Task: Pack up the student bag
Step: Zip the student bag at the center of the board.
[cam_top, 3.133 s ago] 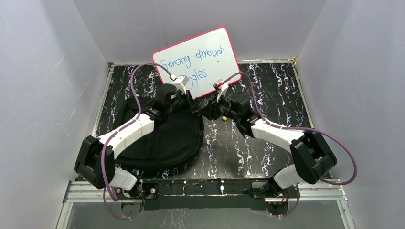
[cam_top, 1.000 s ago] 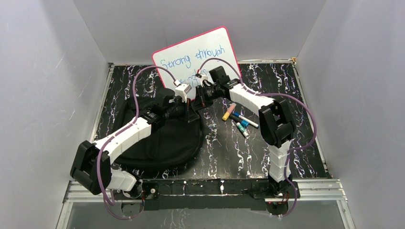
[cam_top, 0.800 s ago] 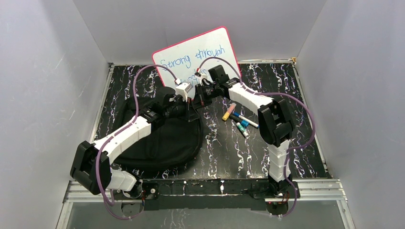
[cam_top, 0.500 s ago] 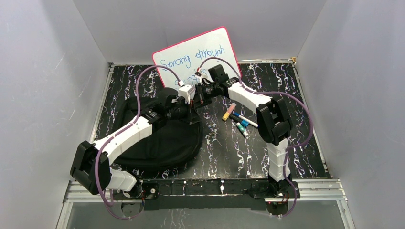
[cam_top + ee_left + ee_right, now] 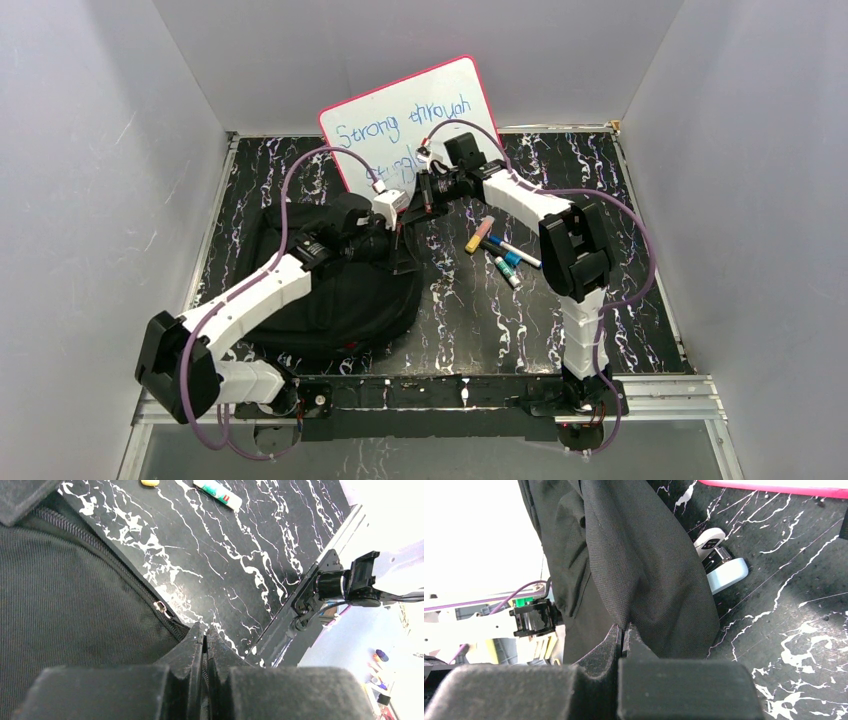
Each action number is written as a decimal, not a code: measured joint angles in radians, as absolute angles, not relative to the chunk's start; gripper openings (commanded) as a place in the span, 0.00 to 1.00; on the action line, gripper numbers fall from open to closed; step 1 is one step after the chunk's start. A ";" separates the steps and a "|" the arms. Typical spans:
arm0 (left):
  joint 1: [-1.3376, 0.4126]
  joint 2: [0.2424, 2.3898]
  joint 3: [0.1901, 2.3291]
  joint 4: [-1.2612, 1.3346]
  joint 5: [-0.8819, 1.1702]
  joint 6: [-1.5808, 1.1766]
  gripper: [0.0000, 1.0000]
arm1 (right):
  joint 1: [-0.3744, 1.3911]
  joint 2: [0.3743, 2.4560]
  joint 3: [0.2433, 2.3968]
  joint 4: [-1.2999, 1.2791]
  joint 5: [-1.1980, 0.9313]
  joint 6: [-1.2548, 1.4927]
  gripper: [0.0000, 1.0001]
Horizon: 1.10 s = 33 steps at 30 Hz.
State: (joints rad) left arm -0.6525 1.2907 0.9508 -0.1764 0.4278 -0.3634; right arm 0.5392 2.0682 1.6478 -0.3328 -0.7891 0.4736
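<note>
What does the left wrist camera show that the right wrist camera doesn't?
Only the left wrist: the zipper and a marker on the table. Only the right wrist: the whiteboard, just its pink edge, and a white-and-blue object beside the fabric. Both: a shut tool, the left tool or the right tool, pinching the student bag.

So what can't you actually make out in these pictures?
- Top view: second line on the whiteboard, covered by the left arm and right arm.
- Top view: inside of the backpack, hidden by its own fabric.
- Top view: labels on the markers, too small.
- Right wrist view: a white and pale blue object, half behind the backpack.
</note>
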 measured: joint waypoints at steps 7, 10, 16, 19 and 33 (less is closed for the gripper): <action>-0.655 1.189 0.915 -0.227 0.390 -0.380 0.00 | 0.532 2.069 1.657 -0.335 -0.817 0.501 0.00; -0.659 1.147 0.896 -0.252 0.392 -0.397 0.00 | 0.526 2.071 1.661 -0.335 -0.817 0.509 0.00; -0.664 1.116 0.889 -0.295 0.394 -0.416 0.00 | 0.512 2.077 1.661 -0.334 -0.821 0.529 0.00; -0.668 1.116 0.891 -0.315 0.397 -0.417 0.00 | 0.503 2.082 1.661 -0.334 -0.823 0.537 0.00; -0.674 1.115 0.931 -0.383 0.406 -0.416 0.00 | 0.482 2.088 1.661 -0.335 -0.845 0.566 0.10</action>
State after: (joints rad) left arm -0.6739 1.1149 0.9310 -0.3832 0.4065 -0.4156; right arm 0.4824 2.0880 1.6608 -0.3351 -0.8452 0.5659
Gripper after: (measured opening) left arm 0.013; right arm 0.021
